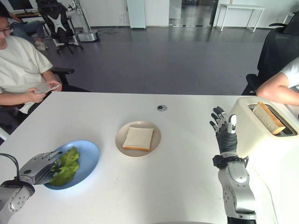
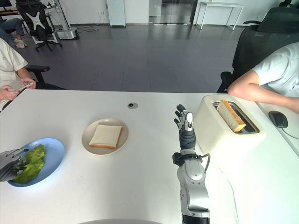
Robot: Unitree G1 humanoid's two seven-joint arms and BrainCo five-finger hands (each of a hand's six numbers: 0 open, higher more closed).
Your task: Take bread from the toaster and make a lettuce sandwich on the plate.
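Green lettuce [image 1: 65,165] lies on the blue plate [image 1: 89,150] at the worktop's [image 1: 163,186] left front. My left hand [image 1: 39,168] is on it, fingers curled into the leaves and gripping them, though the lettuce rests on the plate, not lifted. 1 bread slice [image 1: 138,138] lies flat on the cream plate [image 1: 122,132] mid-worktop, well apart from the blue plate. 2nd slice [image 1: 268,117] stands popped up in the toaster [image 1: 254,140] slot at the right. My right hand [image 1: 225,128] is upright just beside the toaster's near wall, fingers straight and spread, holding nothing.

Step, as I judge it: lettuce goes onto the plated slice, then the toaster slice on top.

Risks:
- Leaves are loose and floppy. A grip on the edge only could tear a piece off or drop part on the worktop between the plates.
- Lifting could drag the light blue plate if the fingers press its rim.
- Lettuce set off-centre would slide off the slice.
- My right hand is close to the toaster wall. A sideways swing could knock it, or shove the 2nd slice back down in the slot.
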